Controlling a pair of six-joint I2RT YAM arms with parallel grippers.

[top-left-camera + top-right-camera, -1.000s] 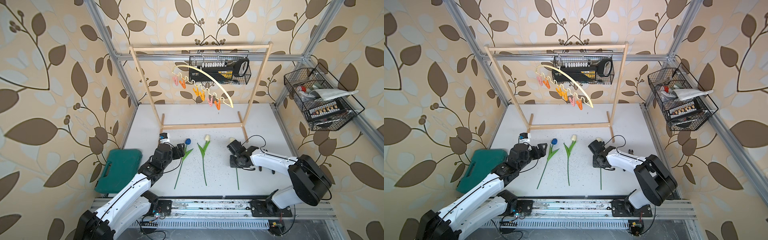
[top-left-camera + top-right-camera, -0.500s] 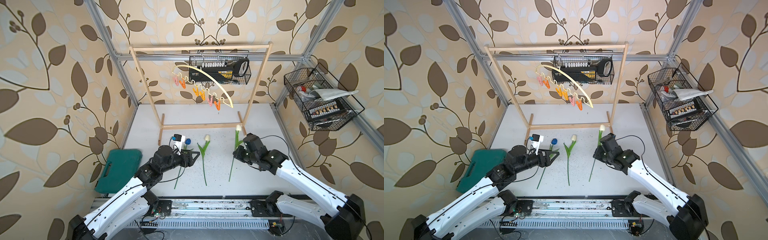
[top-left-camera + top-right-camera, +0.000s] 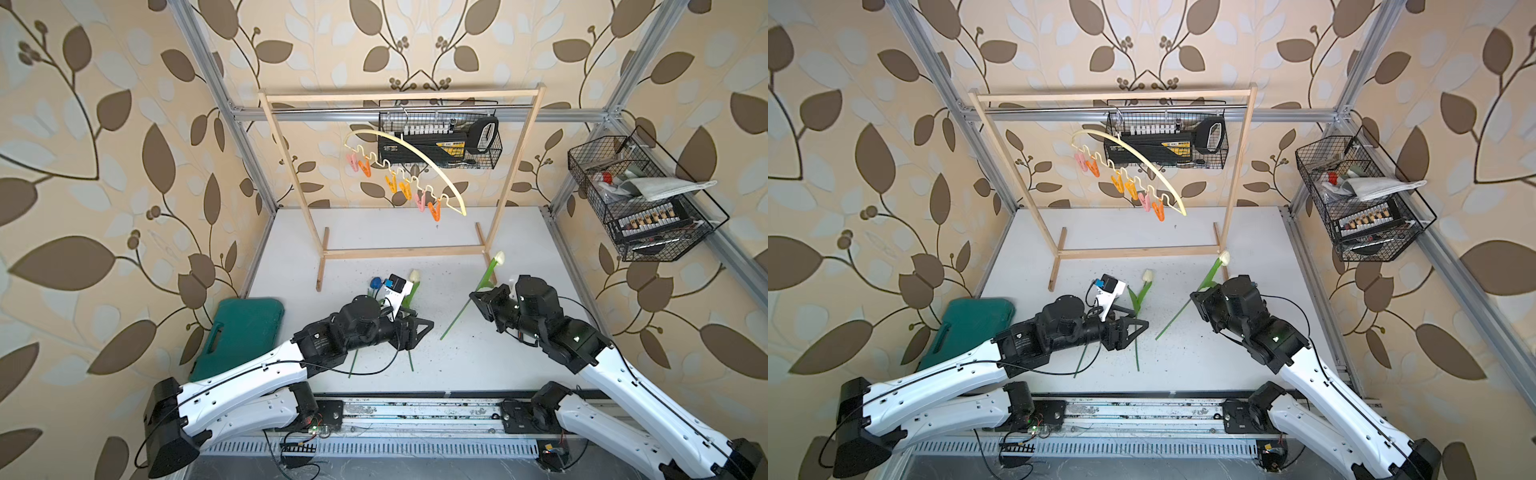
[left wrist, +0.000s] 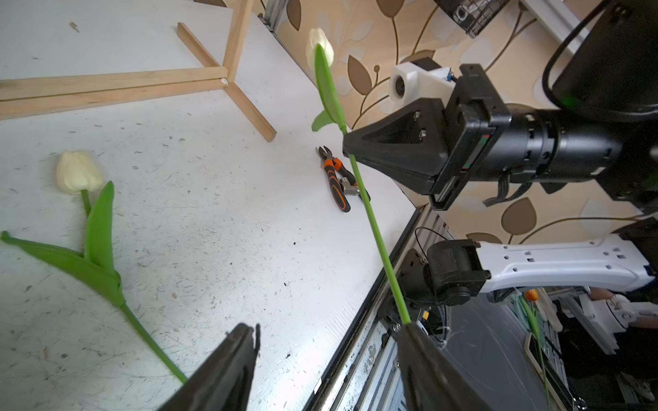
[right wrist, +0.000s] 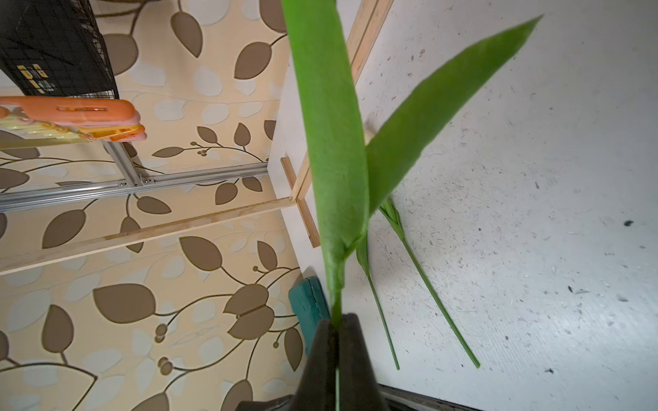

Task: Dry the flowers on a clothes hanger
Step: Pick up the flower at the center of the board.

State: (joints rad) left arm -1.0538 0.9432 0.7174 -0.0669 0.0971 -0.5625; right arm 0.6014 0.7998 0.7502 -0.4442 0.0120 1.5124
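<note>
The raised tulip [image 4: 374,227] has its stem between the fingers of the right gripper [image 4: 349,144], its lower end at one finger [image 4: 423,356] of the left gripper [image 4: 327,329]. A second tulip [image 4: 96,249] lies on the table [image 4: 213,213], its stem passing beneath the opposite finger, with pliers [image 4: 336,181] farther ahead of both fingertips.

Open room beneath clothes hanger [image 3: 405,190], inside wooden rack [image 3: 403,252].

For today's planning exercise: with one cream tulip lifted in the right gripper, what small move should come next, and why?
Probably shift the open left gripper sideways so the lifted tulip's free stem end sits between its fingers: the right gripper pinches it higher up, and that end lies by one finger, not between them.
</note>
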